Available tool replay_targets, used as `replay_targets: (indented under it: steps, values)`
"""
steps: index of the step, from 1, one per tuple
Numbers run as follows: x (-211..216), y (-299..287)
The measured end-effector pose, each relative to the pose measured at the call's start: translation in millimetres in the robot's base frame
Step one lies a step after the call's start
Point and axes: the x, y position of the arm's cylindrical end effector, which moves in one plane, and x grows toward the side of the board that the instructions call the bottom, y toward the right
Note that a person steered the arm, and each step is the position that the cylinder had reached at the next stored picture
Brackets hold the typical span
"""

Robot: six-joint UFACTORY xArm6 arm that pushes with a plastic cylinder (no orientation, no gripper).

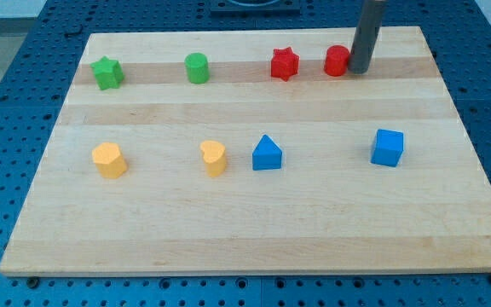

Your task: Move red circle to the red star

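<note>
The bench is pale wood with lengthwise grain and a slightly darker band across its upper part. It rests on a blue perforated surface.

Block colours:
- green star
- green circle
- red star
- red circle
- yellow hexagon
- yellow heart
- blue triangle
- blue cube

The rod ending in my tip is dark grey.

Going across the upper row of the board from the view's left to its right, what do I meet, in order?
green star → green cylinder → red star → red circle → my tip, right up against the red circle's right side.
</note>
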Motion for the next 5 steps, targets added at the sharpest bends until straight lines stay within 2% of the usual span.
replay_targets:
  steps: [5]
  values:
    - [-20, 2]
